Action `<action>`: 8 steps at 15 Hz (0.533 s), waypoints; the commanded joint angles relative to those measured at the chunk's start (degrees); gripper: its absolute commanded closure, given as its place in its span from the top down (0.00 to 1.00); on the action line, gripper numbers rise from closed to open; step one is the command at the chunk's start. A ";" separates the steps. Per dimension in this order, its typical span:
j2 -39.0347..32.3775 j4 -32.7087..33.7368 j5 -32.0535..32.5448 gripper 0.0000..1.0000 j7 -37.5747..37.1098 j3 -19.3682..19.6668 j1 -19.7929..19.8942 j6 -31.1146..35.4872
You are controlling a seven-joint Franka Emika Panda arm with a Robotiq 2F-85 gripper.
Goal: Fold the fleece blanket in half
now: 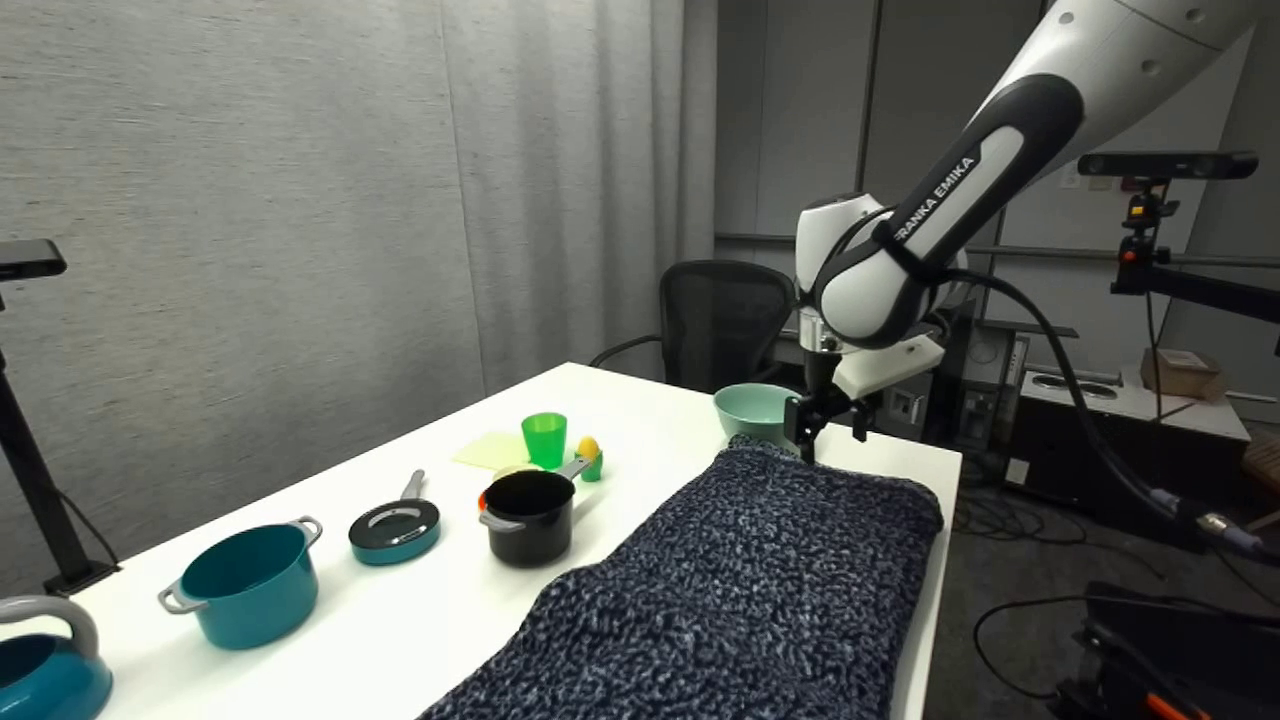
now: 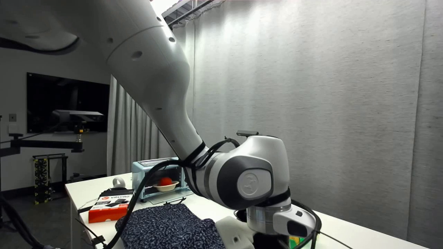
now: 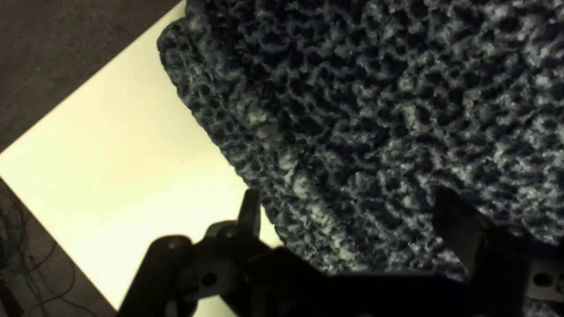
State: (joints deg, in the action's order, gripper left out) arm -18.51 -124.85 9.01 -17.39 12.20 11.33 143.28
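The fleece blanket (image 1: 760,580), dark navy and black and speckled, lies spread over the right part of the white table. It also shows in another exterior view (image 2: 166,228) and in the wrist view (image 3: 374,110). Its far edge is thick and slightly raised. My gripper (image 1: 830,435) is at this far edge, near the green bowl, pointing down. In the wrist view my gripper (image 3: 348,193) is open, with one finger just off the blanket's edge and the other over the blanket. Nothing is held between the fingers. Whether a fingertip touches the cloth is unclear.
A mint-green bowl (image 1: 755,408) stands right beside the gripper. A black pot (image 1: 532,520), a small pan (image 1: 395,535), a teal pot (image 1: 255,590) and a green cup (image 1: 545,440) stand left of the blanket. A toaster oven (image 2: 140,180) and a red-white box (image 2: 109,211) stand beyond the blanket.
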 commanded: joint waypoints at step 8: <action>-9.87 6.06 3.07 1.00 9.56 5.04 0.36 1.56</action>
State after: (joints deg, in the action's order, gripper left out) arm -27.03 -119.84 10.38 -6.81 15.20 12.08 143.11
